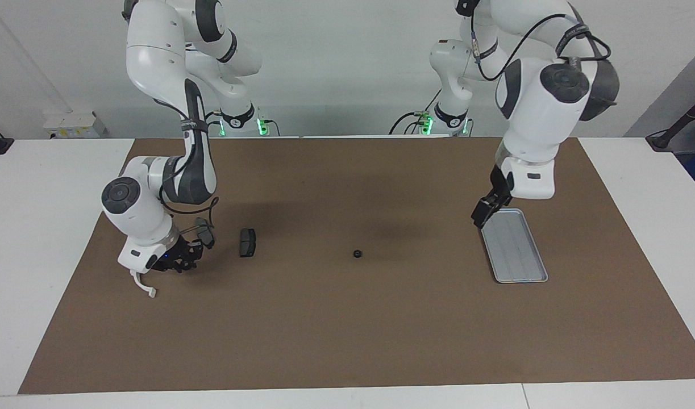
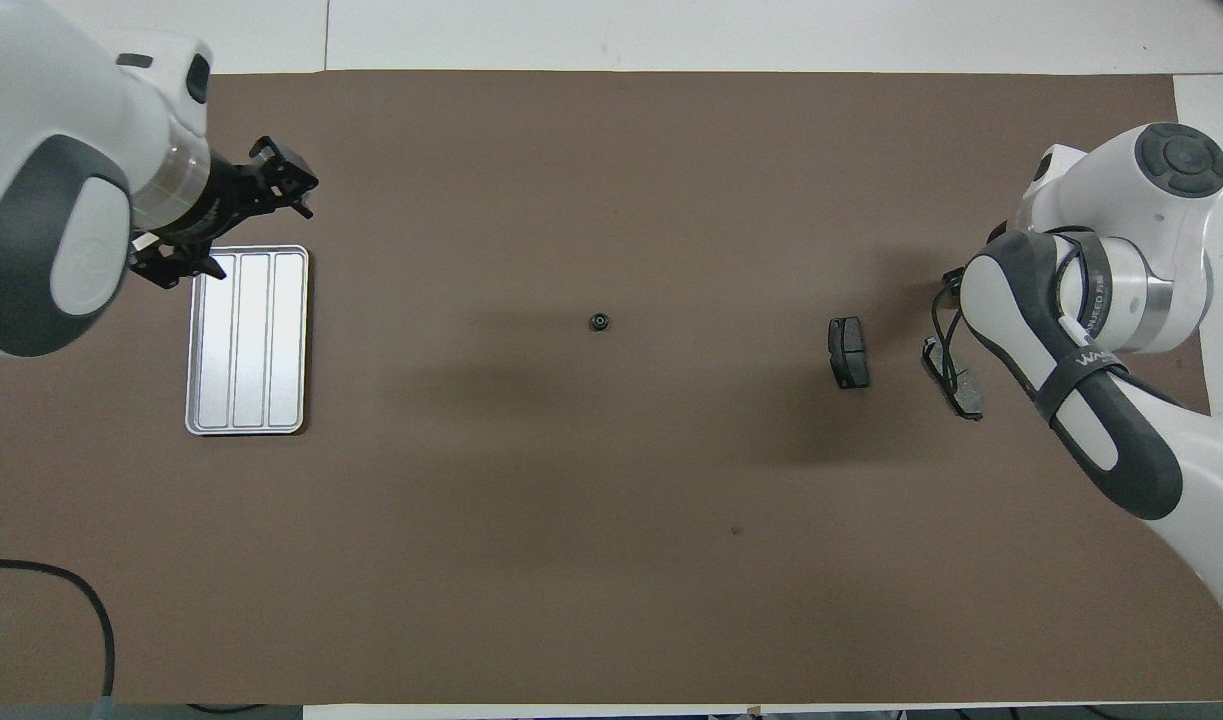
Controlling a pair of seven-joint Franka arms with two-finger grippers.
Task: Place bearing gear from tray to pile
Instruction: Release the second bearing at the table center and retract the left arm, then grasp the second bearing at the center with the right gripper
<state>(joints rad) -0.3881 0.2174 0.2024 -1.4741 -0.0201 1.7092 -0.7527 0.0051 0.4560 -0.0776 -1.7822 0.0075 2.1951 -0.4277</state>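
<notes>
The bearing gear (image 1: 357,253) (image 2: 599,321), a small black ring, lies alone on the brown mat about midway between the two arms. The silver ridged tray (image 1: 512,245) (image 2: 247,340) sits toward the left arm's end and holds nothing. My left gripper (image 1: 485,213) (image 2: 233,220) hangs open and empty above the tray. Toward the right arm's end is the pile: one dark brake pad (image 1: 247,242) (image 2: 848,352) flat on the mat and a white bracket (image 1: 143,284). My right gripper (image 1: 183,258) stays low there, beside a second, tilted brake pad (image 1: 205,233) (image 2: 959,388).
The brown mat (image 1: 347,335) covers most of the white table. The right arm's elbow and wrist lean over the pile and hide the bracket in the overhead view. A loose black cable (image 2: 61,590) lies at the mat's edge nearest the left arm's base.
</notes>
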